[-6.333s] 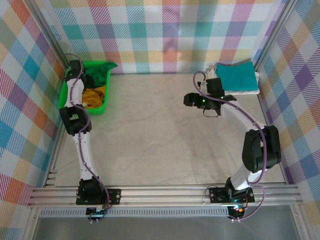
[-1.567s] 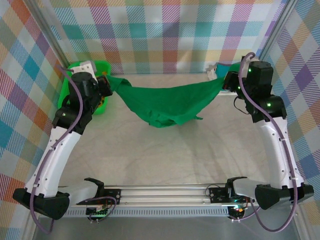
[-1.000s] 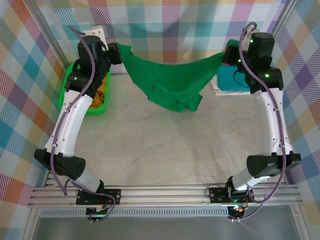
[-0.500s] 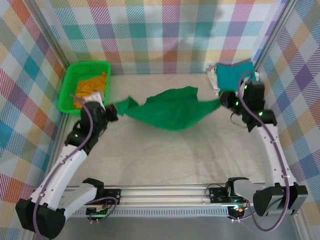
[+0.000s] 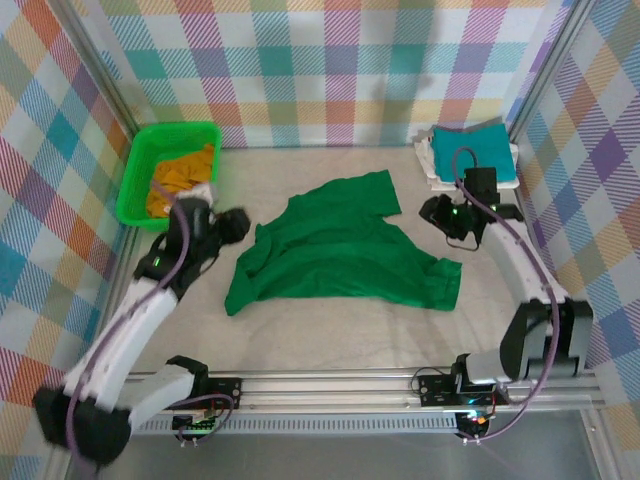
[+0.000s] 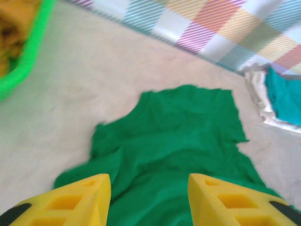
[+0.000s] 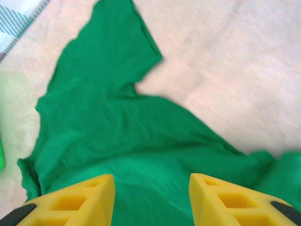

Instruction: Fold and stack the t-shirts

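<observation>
From the top external view, the dark green t-shirt (image 5: 335,255) lies open but rumpled in the middle of the table (image 5: 330,340). Its longer spread runs roughly from 9 to 3 o'clock, dipping a little toward the near edge at both ends. The left gripper (image 5: 238,222) hangs just at the cloth's 10 o'clock corner and the right gripper (image 5: 432,212) just off its 2 o'clock edge, so the shirt lies between the two and neither arm looks clearly nearer. At 1 o'clock of the table the teal t-shirt (image 5: 470,150) sits folded on the white t-shirt (image 5: 437,178). At 10 o'clock the mustard t-shirt (image 5: 180,175) lies in the basket (image 5: 135,190). In the left wrist view, that claw's yellow fingers (image 6: 89,193) stand apart with nothing between them. The green cloth reaches from under them out to 12 o'clock, with the basket rim off at 10 and the teal stack at 2. In the right wrist view, the fingers (image 7: 89,193) are likewise parted and empty. The shirt spreads beneath them, one sleeve pointing toward 11 o'clock and bare table at 1. The fold, I judge, turns on each claw taking the edge lying directly below and ahead of it.
</observation>
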Robot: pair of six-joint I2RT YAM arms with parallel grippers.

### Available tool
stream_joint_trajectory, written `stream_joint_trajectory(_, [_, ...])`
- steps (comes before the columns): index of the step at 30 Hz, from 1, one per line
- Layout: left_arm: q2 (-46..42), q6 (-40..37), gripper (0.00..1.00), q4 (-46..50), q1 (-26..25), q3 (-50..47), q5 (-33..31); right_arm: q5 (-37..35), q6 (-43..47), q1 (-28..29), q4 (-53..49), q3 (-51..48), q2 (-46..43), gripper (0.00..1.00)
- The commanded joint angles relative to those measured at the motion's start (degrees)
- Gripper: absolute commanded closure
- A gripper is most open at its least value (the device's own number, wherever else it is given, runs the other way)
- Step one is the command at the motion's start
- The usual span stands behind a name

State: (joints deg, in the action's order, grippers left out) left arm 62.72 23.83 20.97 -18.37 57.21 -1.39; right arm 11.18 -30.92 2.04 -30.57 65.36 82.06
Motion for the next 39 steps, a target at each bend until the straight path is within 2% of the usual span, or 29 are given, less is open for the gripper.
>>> stream_joint_trajectory(1, [17.6,-9.7,0.46,-2.5,-1.9,8.8,7.6,5.8,-1.8,0.2,5.4,1.9,6.5,0.54])
stream_joint_trajectory(2, [22.1,-11.6,0.46,-2.9,-2.7,12.2,8.3,6.4,-2.6,0.6,6.4,2.0,7.5,0.54])
stream_joint_trajectory(5, [36.8,-17.2,0.37,-1.7,-5.1,26.0,10.4,5.0,-3.1,2.2,6.8,1.7,7.6,0.53])
stream_joint_trajectory(7, [47.7,-21.1,0.24,5.2,-6.5,39.7,13.0,2.5,-2.1,2.7,5.2,0.6,6.2,0.53])
stream_joint_trajectory(8, [53.3,-22.2,0.23,8.9,-7.1,46.0,13.4,1.5,-1.5,2.7,4.2,0.0,5.6,0.53])
stream_joint_trajectory(10, [63.1,-23.6,0.3,15.2,-7.9,58.3,15.4,-0.8,-0.2,2.7,2.5,-1.9,3.5,0.52])
stream_joint_trajectory(12, [70.0,-22.1,0.43,17.3,-8.1,66.0,17.7,-1.9,-0.2,2.7,3.3,-5.3,1.0,0.52])
stream_joint_trajectory(14, [75.9,-19.7,0.59,17.1,-8.2,70.8,21.4,-2.3,-0.6,2.7,4.4,-8.6,-1.2,0.52])
stream_joint_trajectory(15, [78.4,-18.2,0.71,16.9,-8.3,72.9,22.5,-2.4,-1.1,2.7,4.9,-10.0,-2.2,0.52])
stream_joint_trajectory(16, [80.4,-16.7,0.76,16.5,-8.3,74.4,23.5,-2.4,-1.5,2.7,5.7,-11.3,-3.1,0.52])
stream_joint_trajectory(17, [81.8,-15.6,0.77,15.9,-8.2,75.1,24.2,-2.3,-1.8,2.7,6.3,-12.2,-3.8,0.52])
stream_joint_trajectory(19, [84.0,-13.2,0.85,14.2,-8.3,75.4,24.0,-2.6,-2.3,2.7,7.6,-13.6,-5.2,0.52])
stream_joint_trajectory(25, [84.9,-9.4,0.98,11.5,-6.8,71.6,18.6,-3.3,-2.5,2.7,7.7,-14.7,-8.4,0.51])
stream_joint_trajectory(27, [84.4,-7.0,1.0,10.6,-5.2,68.5,17.9,-4.0,-2.9,2.7,8.2,-16.1,-10.2,0.5])
stream_joint_trajectory(30, [81.5,-3.3,1.0,7.6,-2.3,60.7,15.9,-6.2,-3.4,2.7,8.6,-18.2,-13.3,0.47])
stream_joint_trajectory(33, [74.5,-1.0,1.0,2.6,0.2,49.7,10.9,-8.7,-3.0,2.6,7.5,-19.1,-14.4,0.36])
stream_joint_trajectory(36, [67.4,2.8,1.0,-0.9,3.3,38.3,4.4,-7.6,-0.7,2.5,5.4,-16.6,-11.1,0.36])
stream_joint_trajectory(39, [62.9,5.3,1.0,-2.7,6.3,31.6,2.4,-6.6,1.2,2.4,4.2,-13.4,-5.1,0.36])
